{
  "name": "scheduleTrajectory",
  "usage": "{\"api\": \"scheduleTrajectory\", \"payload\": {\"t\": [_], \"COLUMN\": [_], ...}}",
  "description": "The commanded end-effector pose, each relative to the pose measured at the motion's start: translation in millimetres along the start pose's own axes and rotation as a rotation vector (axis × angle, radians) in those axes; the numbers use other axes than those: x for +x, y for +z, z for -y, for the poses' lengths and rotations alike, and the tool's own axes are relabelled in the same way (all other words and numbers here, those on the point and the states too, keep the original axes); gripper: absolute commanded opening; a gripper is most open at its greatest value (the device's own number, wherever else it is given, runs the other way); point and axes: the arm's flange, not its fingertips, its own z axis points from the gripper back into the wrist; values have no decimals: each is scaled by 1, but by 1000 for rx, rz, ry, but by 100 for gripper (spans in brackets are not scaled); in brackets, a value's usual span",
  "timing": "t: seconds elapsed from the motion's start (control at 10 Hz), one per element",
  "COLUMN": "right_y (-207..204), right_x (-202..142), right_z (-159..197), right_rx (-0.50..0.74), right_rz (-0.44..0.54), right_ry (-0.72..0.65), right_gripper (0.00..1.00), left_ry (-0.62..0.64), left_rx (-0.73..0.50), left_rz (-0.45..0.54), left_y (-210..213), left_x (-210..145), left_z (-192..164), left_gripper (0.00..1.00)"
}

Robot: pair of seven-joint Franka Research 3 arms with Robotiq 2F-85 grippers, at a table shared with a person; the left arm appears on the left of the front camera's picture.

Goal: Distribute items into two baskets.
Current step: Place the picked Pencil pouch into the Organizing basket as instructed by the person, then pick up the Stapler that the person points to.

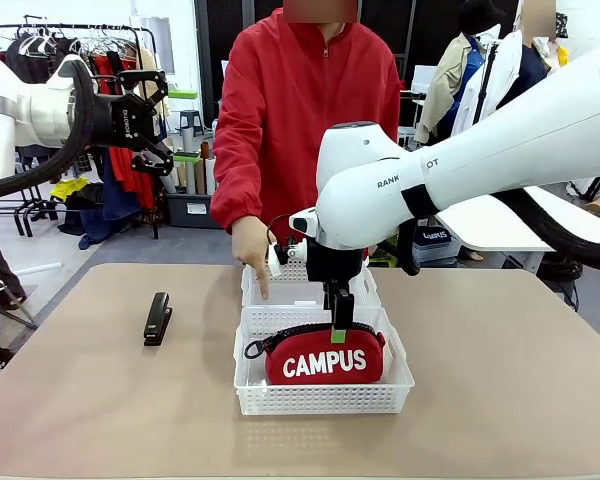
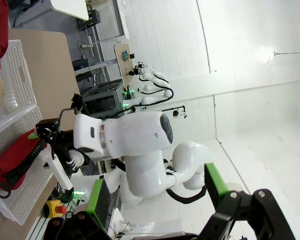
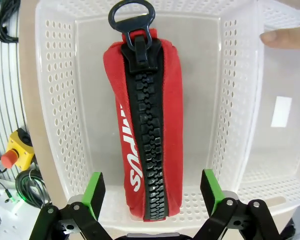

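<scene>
The pouch (image 1: 325,358) (image 3: 145,125) lies in the near basket (image 1: 255,395), the stapler (image 1: 158,318) on the table (image 1: 500,380)
The right gripper (image 1: 337,325) (image 3: 152,190) hangs spread wide just above the pouch; the left gripper (image 1: 158,120) (image 2: 157,189), also spread, is raised well clear; a hand (image 1: 250,245) points into the far basket (image 1: 280,292)

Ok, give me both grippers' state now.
Left gripper: open, holding nothing.
Right gripper: open, over the red pouch lying in the near basket.
</scene>
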Motion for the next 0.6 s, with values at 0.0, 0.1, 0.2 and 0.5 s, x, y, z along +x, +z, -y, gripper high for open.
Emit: {"api": "scheduleTrajectory", "payload": {"t": [0.0,0.1,0.2,0.5], "right_y": [-2,-2,-2,-2], "right_x": [1,1,1,1], "right_z": [-1,-1,-1,-1], "right_rx": [4,4,4,4], "right_rz": [-2,-2,-2,-2], "right_ry": [4,4,4,4], "right_gripper": [100,100,100,100], "left_ry": [-3,-3,-3,-3], "left_rx": [-2,-2,-2,-2], "left_rz": [1,1,1,1], "left_y": [1,1,1,1], "left_x": [0,0,0,0], "left_z": [2,2,2,2], "left_gripper": [100,100,100,100]}}
